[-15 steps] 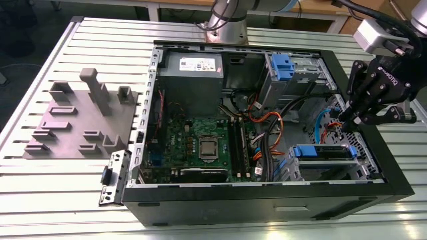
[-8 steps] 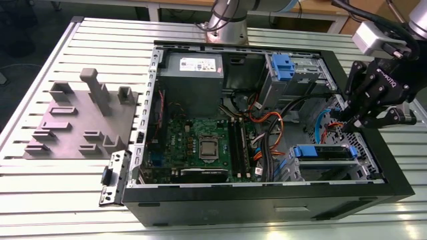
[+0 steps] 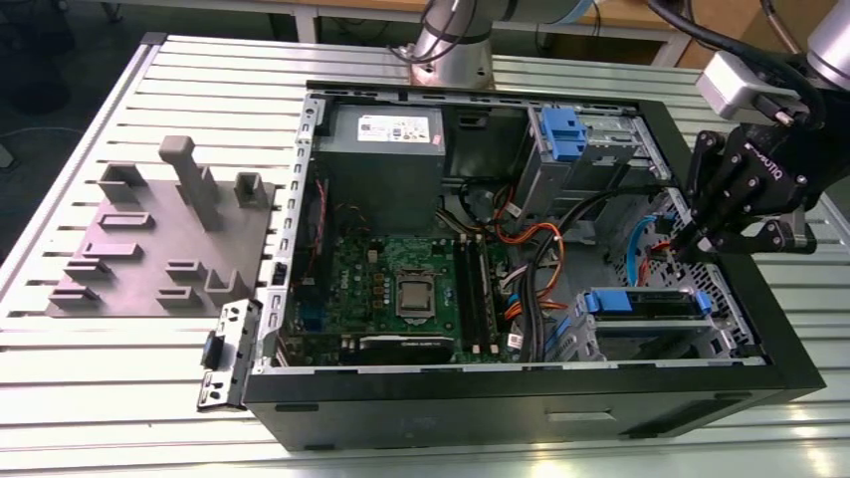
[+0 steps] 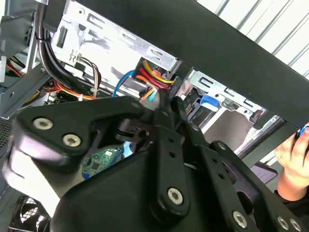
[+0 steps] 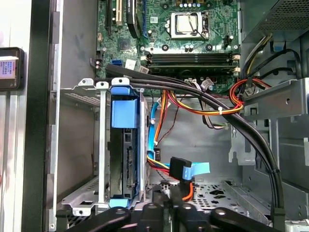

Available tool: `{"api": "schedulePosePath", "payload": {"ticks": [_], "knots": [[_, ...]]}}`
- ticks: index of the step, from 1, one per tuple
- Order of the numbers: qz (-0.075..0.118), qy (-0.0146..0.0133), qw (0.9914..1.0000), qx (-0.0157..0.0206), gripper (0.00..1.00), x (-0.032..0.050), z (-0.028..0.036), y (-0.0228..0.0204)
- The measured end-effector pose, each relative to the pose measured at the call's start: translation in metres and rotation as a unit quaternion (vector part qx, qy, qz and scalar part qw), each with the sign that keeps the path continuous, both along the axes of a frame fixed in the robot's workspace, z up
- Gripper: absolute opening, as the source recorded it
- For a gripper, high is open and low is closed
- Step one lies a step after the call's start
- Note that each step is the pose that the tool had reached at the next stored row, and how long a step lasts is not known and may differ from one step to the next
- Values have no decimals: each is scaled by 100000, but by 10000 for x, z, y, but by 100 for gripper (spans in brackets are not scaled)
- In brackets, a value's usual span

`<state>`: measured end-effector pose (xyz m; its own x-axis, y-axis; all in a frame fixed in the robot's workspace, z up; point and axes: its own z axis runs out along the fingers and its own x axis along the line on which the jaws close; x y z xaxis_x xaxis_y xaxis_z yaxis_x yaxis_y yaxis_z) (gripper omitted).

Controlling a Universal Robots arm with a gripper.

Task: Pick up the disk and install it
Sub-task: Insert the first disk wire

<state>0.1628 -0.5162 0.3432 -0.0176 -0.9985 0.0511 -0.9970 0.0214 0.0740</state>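
Observation:
The disk (image 3: 654, 302) sits in the metal drive cage (image 3: 651, 334) at the case's near corner on the exterior view's right, its blue tab (image 3: 614, 301) facing the case's middle. In the first wrist view the disk (image 5: 127, 164) stands edge-on in the cage under its blue tab (image 5: 124, 113). My black gripper (image 3: 686, 249) hangs inside the case just above and behind the cage, apart from the disk. Its fingers are closing on the plug end of a red, orange and yellow cable in both wrist views (image 5: 168, 203) (image 4: 166, 99). A blue flat cable with a black plug (image 5: 186, 170) lies close under the fingertips.
The open computer case (image 3: 531, 393) lies on a slatted table. Inside are the motherboard (image 3: 398, 289), a grey power-supply box (image 3: 385, 134), a blue latch on a metal cage (image 3: 564, 134) and cable bundles (image 5: 203, 108). A grey fixture block (image 3: 159, 244) stands beside the case. A person's hand (image 4: 295, 154) shows beyond the case's wall.

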Motion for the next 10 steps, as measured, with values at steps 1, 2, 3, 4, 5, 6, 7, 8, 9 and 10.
{"api": "schedulePosePath", "payload": {"ticks": [1, 2, 3, 4, 5, 6, 7, 8, 9, 10], "knots": [[1, 3, 100000, 23, 17, 0, -3, -1], [0, 0, 100000, 20, 16, 0, -3, -2], [13, -2, 100000, 24, 16, -1, -4, -4], [38, -18, 100000, 30, 16, -5, -4, -5], [94, -86, 100000, 35, 16, -18, -5, -7], [146, -183, 100000, 34, 16, -33, -4, -8], [174, -261, 100000, 34, 16, -44, -4, -10], [180, -310, 99999, 34, 16, -49, -5, -12], [182, -322, 99999, 29, 16, -50, -4, -11], [192, -325, 99999, 49, 16, -50, -4, -11]]}}
